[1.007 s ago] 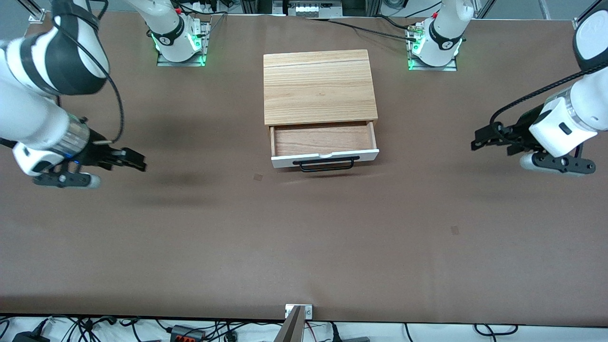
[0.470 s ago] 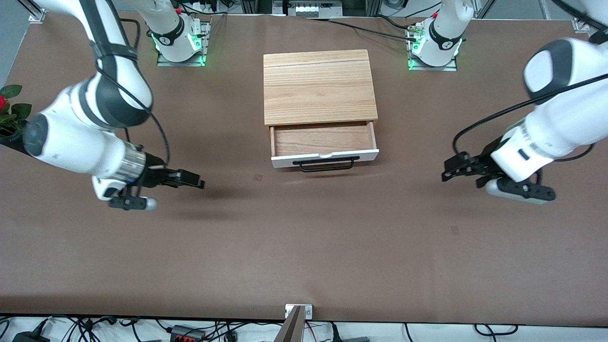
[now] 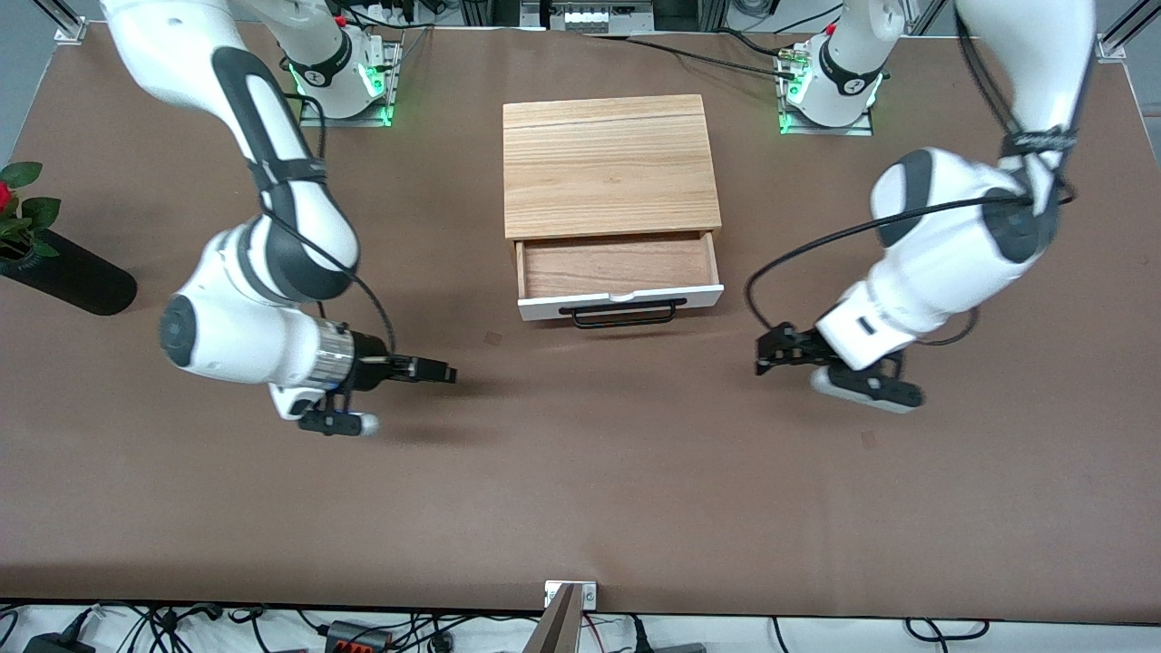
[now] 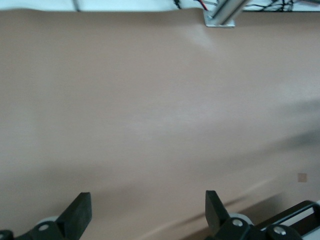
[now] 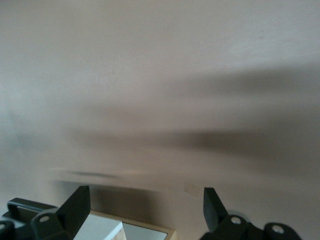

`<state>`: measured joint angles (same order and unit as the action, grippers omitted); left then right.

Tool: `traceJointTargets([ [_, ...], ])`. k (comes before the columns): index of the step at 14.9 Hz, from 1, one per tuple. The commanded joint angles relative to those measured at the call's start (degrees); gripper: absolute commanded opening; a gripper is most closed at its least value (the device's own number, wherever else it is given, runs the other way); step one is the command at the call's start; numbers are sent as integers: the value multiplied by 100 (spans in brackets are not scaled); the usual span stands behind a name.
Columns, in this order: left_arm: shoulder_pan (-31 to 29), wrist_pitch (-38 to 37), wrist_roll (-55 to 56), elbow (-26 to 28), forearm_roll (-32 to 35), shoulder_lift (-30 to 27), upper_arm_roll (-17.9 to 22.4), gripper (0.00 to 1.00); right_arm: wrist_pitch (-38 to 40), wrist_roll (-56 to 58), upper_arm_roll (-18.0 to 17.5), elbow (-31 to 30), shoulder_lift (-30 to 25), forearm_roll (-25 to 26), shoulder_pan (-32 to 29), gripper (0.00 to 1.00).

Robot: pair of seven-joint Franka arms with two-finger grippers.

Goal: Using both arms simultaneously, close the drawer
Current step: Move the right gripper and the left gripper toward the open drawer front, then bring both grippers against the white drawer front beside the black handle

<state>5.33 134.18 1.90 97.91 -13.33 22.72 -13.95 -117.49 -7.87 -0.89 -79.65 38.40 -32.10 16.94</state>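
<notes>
The drawer (image 3: 619, 270) is pulled out of the light-wood cabinet (image 3: 609, 163); its wooden tray is empty, and its white front panel carries a black bar handle (image 3: 621, 314). My right gripper (image 3: 443, 372) hangs well above the table toward the right arm's end, level with a spot just in front of the drawer, touching nothing. In the right wrist view its fingers (image 5: 77, 205) stand wide apart, with a white and light-wood corner of the drawer (image 5: 97, 231) between them. My left gripper (image 3: 766, 354) is likewise toward the left arm's end. Its fingers (image 4: 80, 212) are wide apart over bare table.
A black vase (image 3: 73, 272) with a red flower (image 3: 7, 195) stands at the table edge at the right arm's end. A metal camera mount (image 3: 570, 599) sits at the table's near edge. Small tape marks (image 3: 492, 338) lie on the brown table.
Both arms have swung inward and nearer to the front camera, bringing both grippers from the table's ends toward the front of the drawer. The drawer has not moved.
</notes>
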Motion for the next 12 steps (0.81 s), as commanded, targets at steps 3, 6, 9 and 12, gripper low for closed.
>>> traceJointTargets([
  [3,-40,302,267,412,-828,207,-547,100,-19,-258,-254,1004,747,-112,142,100],
  [6,-49,196,267,720,-979,189,-732,100,51,-259,-245,986,809,-884,81,100],
  [9,-41,-249,284,809,-979,207,-794,100,86,-303,-254,864,862,-929,248,100],
  [12,-84,-1015,223,765,-1014,207,-803,100,130,-303,-262,626,862,-964,389,100],
])
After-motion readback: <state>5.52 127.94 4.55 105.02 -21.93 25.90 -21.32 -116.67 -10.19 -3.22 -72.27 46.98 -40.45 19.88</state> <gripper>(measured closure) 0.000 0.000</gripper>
